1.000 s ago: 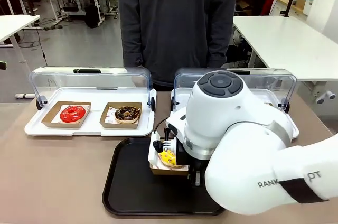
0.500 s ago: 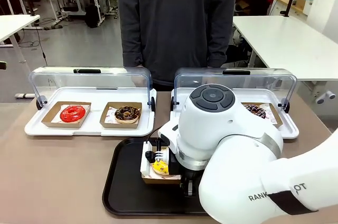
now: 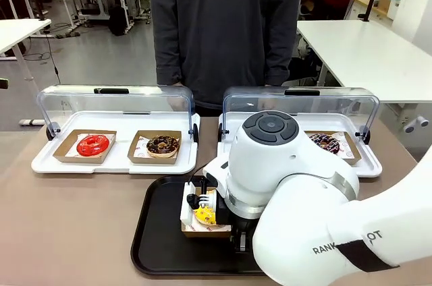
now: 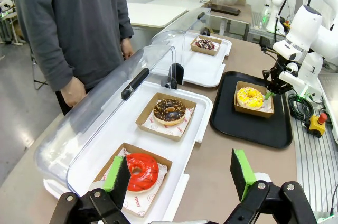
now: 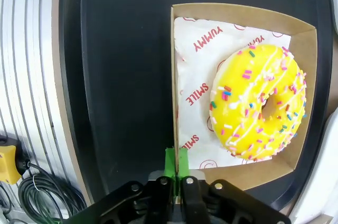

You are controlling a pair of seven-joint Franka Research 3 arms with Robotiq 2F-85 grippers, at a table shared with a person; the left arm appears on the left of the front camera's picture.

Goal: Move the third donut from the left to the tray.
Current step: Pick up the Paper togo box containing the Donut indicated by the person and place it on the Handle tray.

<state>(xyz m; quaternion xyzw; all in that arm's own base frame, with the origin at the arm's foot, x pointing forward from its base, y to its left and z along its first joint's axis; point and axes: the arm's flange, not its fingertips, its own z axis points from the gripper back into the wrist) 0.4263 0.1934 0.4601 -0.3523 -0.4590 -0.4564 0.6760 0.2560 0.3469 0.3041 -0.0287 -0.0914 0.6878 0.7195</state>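
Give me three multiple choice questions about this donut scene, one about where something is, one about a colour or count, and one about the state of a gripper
1. Where is the yellow donut?
A. over the black tray
B. in a lidded white tray
C. in the person's hand

2. How many donuts lie in the white tray on the robot's left side?
A. one
B. two
C. three

3. How is the right gripper?
A. wide open
B. shut on the holder's wall
C. shut on nothing

Answers: 1 A, its cardboard holder has black tray all around it. 2 B, a red donut and a chocolate donut. 3 B, the green pads pinch the cardboard edge.
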